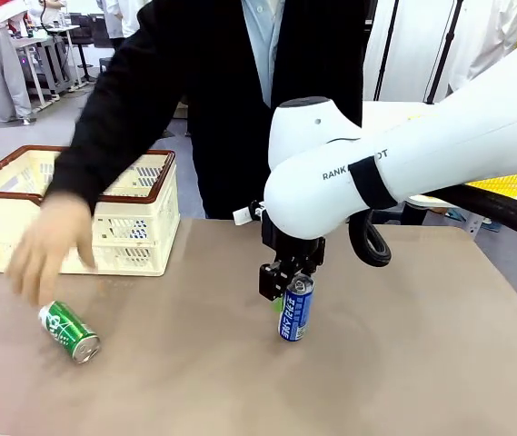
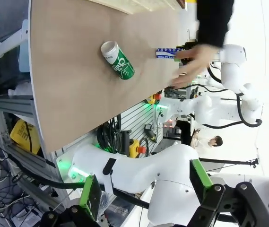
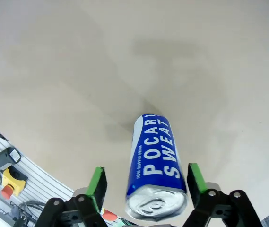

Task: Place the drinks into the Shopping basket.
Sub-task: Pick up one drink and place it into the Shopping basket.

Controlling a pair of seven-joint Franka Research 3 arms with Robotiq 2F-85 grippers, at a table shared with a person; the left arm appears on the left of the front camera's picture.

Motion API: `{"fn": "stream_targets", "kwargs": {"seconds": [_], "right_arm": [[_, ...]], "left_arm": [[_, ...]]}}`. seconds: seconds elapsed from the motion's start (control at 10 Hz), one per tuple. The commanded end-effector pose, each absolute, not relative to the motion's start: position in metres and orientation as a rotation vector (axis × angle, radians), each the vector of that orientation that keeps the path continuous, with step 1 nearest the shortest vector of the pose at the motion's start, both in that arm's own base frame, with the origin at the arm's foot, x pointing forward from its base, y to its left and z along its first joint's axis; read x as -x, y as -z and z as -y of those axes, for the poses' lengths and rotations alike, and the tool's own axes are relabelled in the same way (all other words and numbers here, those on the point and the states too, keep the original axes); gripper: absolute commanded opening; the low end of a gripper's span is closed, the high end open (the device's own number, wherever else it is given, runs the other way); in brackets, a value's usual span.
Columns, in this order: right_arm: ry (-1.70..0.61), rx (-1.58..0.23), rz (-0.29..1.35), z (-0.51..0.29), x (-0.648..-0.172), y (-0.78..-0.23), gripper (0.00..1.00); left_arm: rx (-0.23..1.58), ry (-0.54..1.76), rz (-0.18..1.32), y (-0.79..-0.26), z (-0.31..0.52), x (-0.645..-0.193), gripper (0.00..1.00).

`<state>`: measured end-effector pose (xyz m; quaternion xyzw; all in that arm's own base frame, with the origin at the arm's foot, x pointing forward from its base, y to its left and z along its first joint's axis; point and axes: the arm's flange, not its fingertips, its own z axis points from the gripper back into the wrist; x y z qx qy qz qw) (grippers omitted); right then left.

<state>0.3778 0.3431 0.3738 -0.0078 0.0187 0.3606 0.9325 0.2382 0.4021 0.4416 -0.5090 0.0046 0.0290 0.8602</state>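
**A:** The blue Pocari Sweat can (image 3: 155, 165) stands on the table (image 1: 403, 363), well to the right of the Shopping basket (image 1: 140, 227). Its silver top sits between the green pads of the right gripper (image 3: 146, 179). Is it held?

**B:** I'd say not. The jaws are apart, with a gap on each side of the can, the narrower one at one pad.

**A:** So what does a good grasp call for?

**B:** Centre the can between the pads first, so neither pad tips it. Close on the body below the top, lift straight up, then carry it over the basket's brown rim.

**A:** And the arm?

**B:** The right arm (image 1: 422, 154) reaches in from the side away from the basket, its wrist bent so the fingers point down.

**A:** Anything in the way?

**B:** A person's hand (image 1: 49, 245) hovers just in front of the basket, over the green can (image 1: 69, 331), which lies on its side. The left gripper (image 2: 144, 184) hangs off the table with its jaws wide and nothing in them.
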Motion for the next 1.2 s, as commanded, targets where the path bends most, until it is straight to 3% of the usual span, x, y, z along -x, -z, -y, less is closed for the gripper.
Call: {"fn": "stream_targets", "kwargs": {"seconds": [0.0, 0.3, 0.4, 0.6, 0.8, 1.1], "right_arm": [[-0.734, -0.025, -0.015, -0.332, -0.380, -0.386, 1.00], [-0.616, -0.182, -0.036, -0.274, -0.394, -0.458, 1.00], [-0.518, -0.336, -0.083, -0.231, -0.404, -0.495, 1.00], [-0.340, -0.637, -0.144, -0.121, -0.419, -0.538, 1.00], [-0.150, -0.930, -0.225, 0.007, -0.426, -0.517, 1.00], [0.177, -1.358, -0.072, 0.159, -0.387, -0.456, 1.00]], "left_arm": [[1.073, -0.058, -0.037, -0.439, -0.390, -0.236, 1.00], [1.104, -0.032, 0.034, -0.445, -0.384, -0.242, 1.00], [1.178, -0.026, 0.116, -0.448, -0.377, -0.248, 1.00], [1.217, -0.020, 0.125, -0.444, -0.352, -0.260, 1.00], [1.236, 0.027, 0.132, -0.441, -0.325, -0.266, 1.00], [1.313, 0.011, 0.243, -0.445, -0.290, -0.278, 1.00]]}}
